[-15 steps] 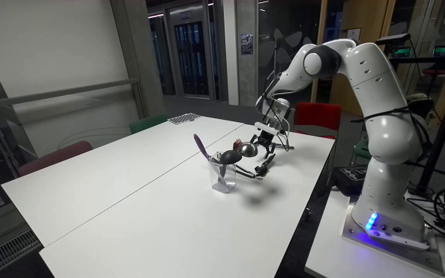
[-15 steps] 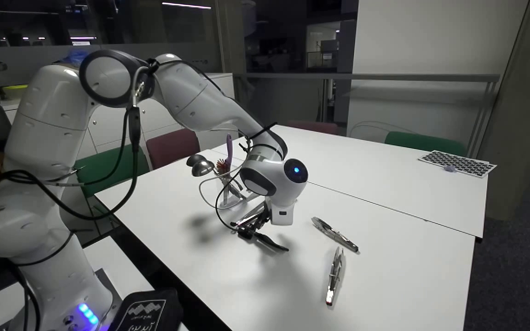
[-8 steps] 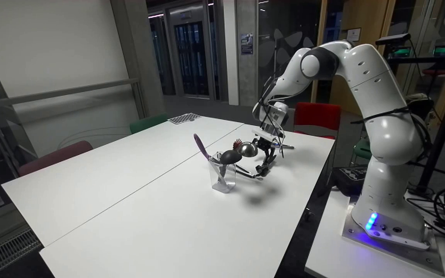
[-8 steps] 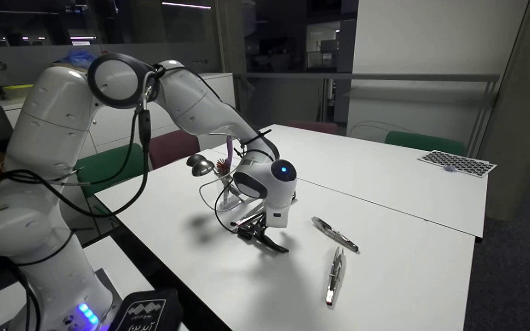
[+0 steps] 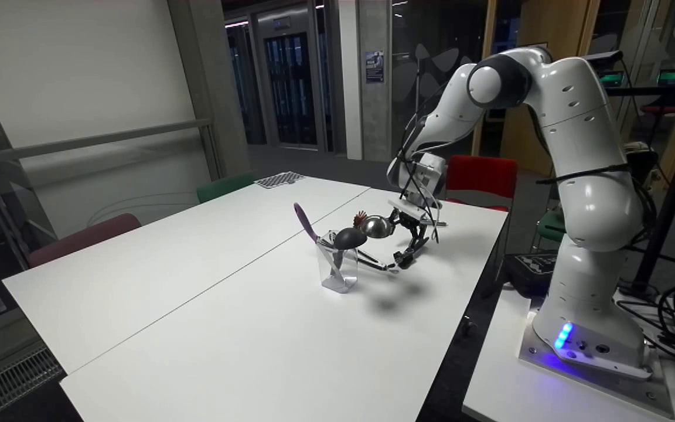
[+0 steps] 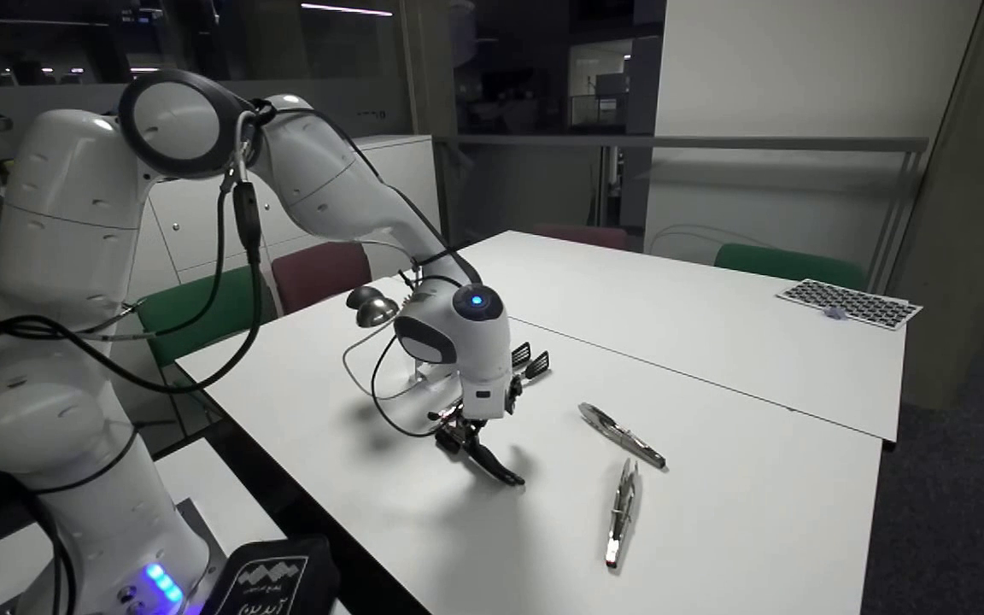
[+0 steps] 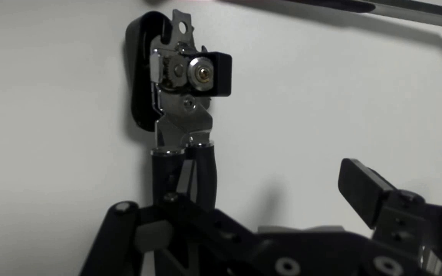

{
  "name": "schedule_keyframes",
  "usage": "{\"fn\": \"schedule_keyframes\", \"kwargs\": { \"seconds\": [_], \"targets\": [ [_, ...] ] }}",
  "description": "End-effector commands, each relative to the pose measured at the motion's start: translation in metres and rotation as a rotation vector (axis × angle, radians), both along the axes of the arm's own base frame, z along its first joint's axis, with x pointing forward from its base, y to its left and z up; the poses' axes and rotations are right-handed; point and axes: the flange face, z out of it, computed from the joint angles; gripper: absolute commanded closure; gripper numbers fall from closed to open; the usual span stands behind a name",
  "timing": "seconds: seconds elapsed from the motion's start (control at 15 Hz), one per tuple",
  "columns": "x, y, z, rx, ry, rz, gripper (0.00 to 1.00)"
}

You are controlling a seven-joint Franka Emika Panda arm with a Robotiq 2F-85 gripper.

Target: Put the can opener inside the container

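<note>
Article located: a black-handled, steel-headed can opener (image 7: 182,115) lies on the large white table (image 5: 244,328), between the table's seam and the edge facing the white robot base (image 5: 595,293). Its handle ends point toward the end edge by the red chair (image 5: 481,176).

Condition of the black two-fingered gripper (image 7: 272,182): low over the opener, its fingers well apart, bare tabletop showing between the tips. In the wrist view one finger (image 7: 185,178), at left, crosses the opener's handles, black grip visible on either side of it; from here I cannot tell whether they touch. The geared head projects past that fingertip. The opposite fingertip is well apart from the opener.

A clear, flat-sided container (image 5: 346,269) stands upright on the same half of the table, near the opener and apart from it. It holds a purple-handled utensil (image 5: 304,221) and a black-bowled ladle (image 5: 350,238), among others. The opener lies outside it.

Also on that half: a slim steel-and-black tool (image 7: 416,10) just beyond the opener's head, apart from it in the wrist view, and, in an exterior view, two silvery tongs (image 6: 621,512) farther toward the red-chair edge.
</note>
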Motion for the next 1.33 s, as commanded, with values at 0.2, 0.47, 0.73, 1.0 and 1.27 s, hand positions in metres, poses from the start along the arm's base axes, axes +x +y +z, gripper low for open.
{"fn": "schedule_keyframes", "kwargs": {
  "seconds": [0.2,0.47,0.73,1.0,1.27],
  "targets": [
    [-0.041,0.025,0.038,-0.066,-0.029,-0.004,0.0],
    [-0.038,0.038,0.032,-0.028,0.005,0.06,0.0],
    [-0.031,0.049,0.024,0.006,0.051,0.108,0.0],
    [-0.026,0.054,0.016,0.049,0.095,0.131,0.0],
    [-0.028,0.055,0.004,0.113,0.147,0.141,0.0]
  ]
}}
